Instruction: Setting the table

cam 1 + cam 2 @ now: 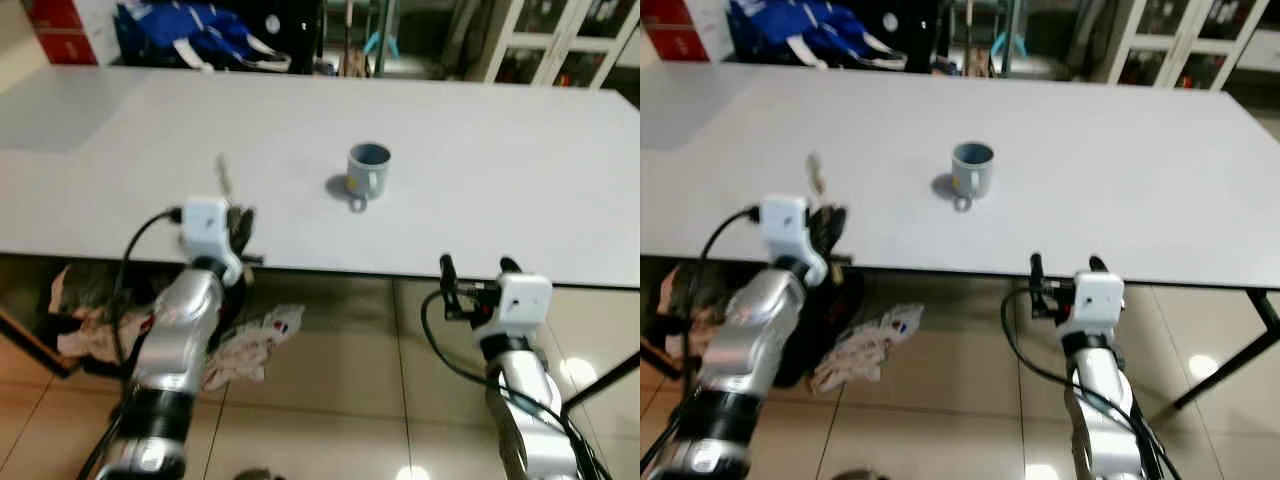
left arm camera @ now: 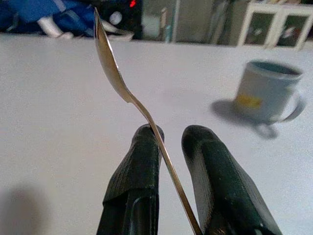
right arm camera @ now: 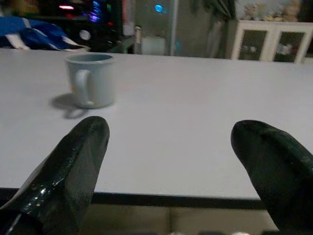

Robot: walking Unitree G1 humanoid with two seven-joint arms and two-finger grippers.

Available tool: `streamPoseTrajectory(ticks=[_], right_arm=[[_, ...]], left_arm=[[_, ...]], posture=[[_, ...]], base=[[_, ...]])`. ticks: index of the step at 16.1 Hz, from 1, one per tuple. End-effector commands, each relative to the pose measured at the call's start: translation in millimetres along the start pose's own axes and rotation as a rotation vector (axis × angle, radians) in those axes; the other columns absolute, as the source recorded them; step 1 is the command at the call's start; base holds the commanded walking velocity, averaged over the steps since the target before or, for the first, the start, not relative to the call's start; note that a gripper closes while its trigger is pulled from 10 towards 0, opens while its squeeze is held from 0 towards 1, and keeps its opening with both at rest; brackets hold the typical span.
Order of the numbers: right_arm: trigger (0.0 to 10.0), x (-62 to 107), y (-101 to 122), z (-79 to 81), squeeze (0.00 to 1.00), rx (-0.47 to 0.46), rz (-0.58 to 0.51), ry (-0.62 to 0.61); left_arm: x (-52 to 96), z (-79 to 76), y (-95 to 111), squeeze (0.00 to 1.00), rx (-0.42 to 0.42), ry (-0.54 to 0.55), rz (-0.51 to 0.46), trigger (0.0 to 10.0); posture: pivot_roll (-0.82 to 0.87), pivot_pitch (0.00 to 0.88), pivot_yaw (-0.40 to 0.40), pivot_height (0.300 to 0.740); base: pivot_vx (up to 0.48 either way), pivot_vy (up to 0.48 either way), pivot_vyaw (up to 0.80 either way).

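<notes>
left gripper [image 1: 238, 222] sits at the near edge of the white table [image 1: 500, 170], fingers closed on the handle of a spoon [image 2: 112, 68]; its long axis rises up and away, bowl uppermost. right gripper [image 1: 478, 267] is spread wide and empty, just off the near edge. blue mug [image 1: 368, 170] stands mid-table, bare surface all round it.

The spoon's [image 2: 128, 93] handle end is cropped between the left gripper's [image 2: 172, 147] fingers [image 2: 139, 171], and its bowl tip is in view.

A blue bag [image 1: 190, 28] and glass-fronted cabinets [image 1: 560, 45] stand beyond the table, crumpled cloth [image 1: 245, 345] on the floor beneath.
</notes>
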State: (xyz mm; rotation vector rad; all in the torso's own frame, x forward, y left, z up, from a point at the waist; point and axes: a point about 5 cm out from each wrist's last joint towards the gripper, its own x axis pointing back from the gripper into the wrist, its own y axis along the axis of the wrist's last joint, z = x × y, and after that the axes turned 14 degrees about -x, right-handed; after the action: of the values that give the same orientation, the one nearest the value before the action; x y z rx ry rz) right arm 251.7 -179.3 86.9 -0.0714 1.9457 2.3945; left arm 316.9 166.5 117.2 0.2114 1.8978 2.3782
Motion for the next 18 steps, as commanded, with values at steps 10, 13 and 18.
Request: streamPoseTrajectory(ticks=[10, 13, 18], right_arm=[[10.0, -6.2, 2.8, 9.7, 0.0, -0.003, -0.008, 0.04], [10.0, -7.0, 2.2, 10.7, 0.0, -0.003, -0.004, 0.044], [10.0, -7.3, 0.9, 14.7, 0.0, -0.006, -0.002, 0.05]], left_arm=[[-11.9, -8.7, 30.3, 0.0, -0.056, -0.045, -0.102, 0.0], [-11.8, -11.1, 32.1, 0.0, -0.068, -0.052, -0.112, 0.0], [-14.1, -13.6, 38.7, 0.0, -0.107, -0.065, -0.139, 0.0]], posture=[[0.03, 0.0, 0.009, 0.74], [0.03, 0.0, 0.007, 0.74], [0.03, 0.0, 0.012, 0.74]], base=[[0.355, 0.0, 0.0], [0.48, 0.0, 0.0], [0.384, 0.0, 0.0]])
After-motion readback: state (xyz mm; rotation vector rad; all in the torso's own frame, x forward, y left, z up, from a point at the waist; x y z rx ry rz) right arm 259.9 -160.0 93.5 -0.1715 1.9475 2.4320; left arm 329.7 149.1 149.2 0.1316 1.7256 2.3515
